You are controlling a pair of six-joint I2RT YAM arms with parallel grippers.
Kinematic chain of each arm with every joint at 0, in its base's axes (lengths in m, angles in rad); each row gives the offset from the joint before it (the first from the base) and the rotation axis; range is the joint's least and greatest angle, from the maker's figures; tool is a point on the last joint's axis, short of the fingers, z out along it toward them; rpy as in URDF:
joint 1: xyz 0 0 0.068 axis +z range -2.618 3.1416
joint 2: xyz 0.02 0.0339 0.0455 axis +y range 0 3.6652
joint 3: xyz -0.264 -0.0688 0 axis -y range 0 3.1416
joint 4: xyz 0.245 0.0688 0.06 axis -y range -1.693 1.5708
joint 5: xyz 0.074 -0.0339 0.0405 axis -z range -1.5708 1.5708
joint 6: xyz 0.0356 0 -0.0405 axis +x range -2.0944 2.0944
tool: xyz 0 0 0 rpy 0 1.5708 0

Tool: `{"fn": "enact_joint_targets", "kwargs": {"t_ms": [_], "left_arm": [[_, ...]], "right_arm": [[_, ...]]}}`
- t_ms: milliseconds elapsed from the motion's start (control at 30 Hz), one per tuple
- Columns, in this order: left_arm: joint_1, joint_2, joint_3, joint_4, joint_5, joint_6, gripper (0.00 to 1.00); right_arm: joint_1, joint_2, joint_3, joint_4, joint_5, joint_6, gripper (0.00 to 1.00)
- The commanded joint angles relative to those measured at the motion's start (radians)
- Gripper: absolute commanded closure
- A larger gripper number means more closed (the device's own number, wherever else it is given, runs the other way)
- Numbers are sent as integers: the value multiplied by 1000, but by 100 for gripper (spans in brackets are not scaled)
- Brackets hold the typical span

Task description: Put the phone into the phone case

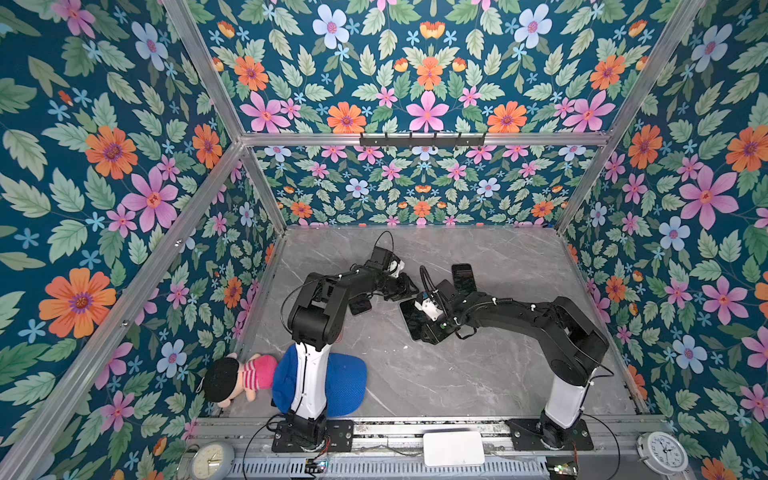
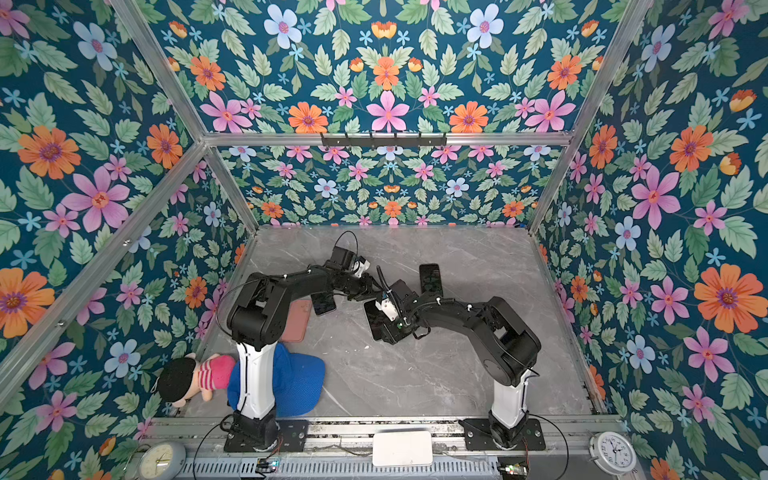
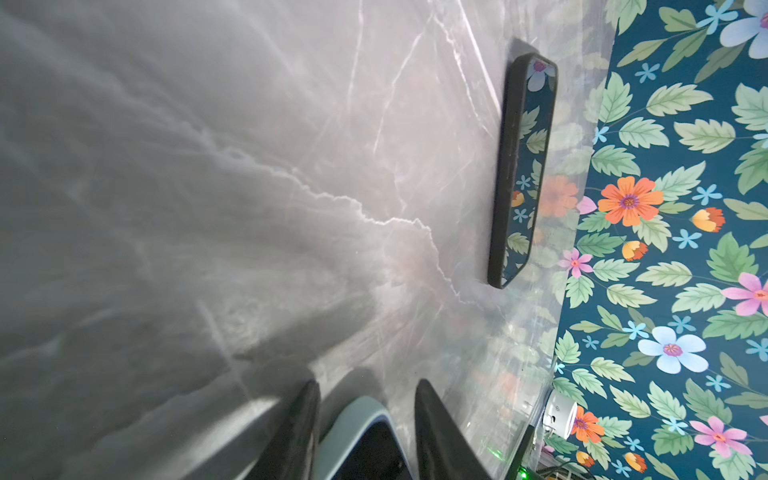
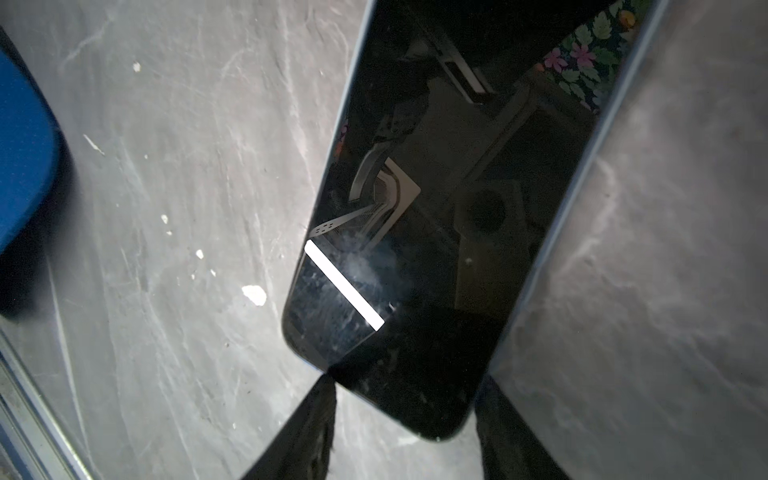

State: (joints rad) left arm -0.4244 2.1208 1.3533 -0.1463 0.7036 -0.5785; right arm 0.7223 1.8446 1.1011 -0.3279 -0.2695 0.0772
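Note:
The phone (image 1: 411, 318) (image 4: 436, 187), black-screened with a blue-grey rim, lies flat on the marble table in both top views. My right gripper (image 4: 405, 386) (image 1: 430, 330) holds its near end, one fingertip touching the short end edge and the other a long side. My left gripper (image 3: 368, 399) (image 1: 409, 291) straddles the phone's far corner (image 3: 357, 432); one finger lies along the rim and bare table shows before the other. A salmon-pink phone case (image 2: 296, 320) lies flat by the left arm in a top view, partly hidden by that arm.
A phone in a black case (image 1: 462, 277) (image 3: 523, 166) lies behind the grippers, and a dark phone (image 1: 360, 305) under the left arm. A blue cap (image 1: 347, 384) and a doll (image 1: 241, 376) sit front left. Clocks (image 1: 212, 459) (image 1: 663, 453) and a white box (image 1: 453, 448) line the front rail.

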Motion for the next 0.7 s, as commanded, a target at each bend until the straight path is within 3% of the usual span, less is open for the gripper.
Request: {"fn": "enact_joint_targets", "kwargs": {"t_ms": [0,667], "left_arm": [[-6,10,-12,-65,-35,-8,60],[-33,1,-40,-38,-23,-16,63]], "right_arm": [[2,24,-1,-7,17,3,50],[2,21,6,36,-15,75,58]]}}
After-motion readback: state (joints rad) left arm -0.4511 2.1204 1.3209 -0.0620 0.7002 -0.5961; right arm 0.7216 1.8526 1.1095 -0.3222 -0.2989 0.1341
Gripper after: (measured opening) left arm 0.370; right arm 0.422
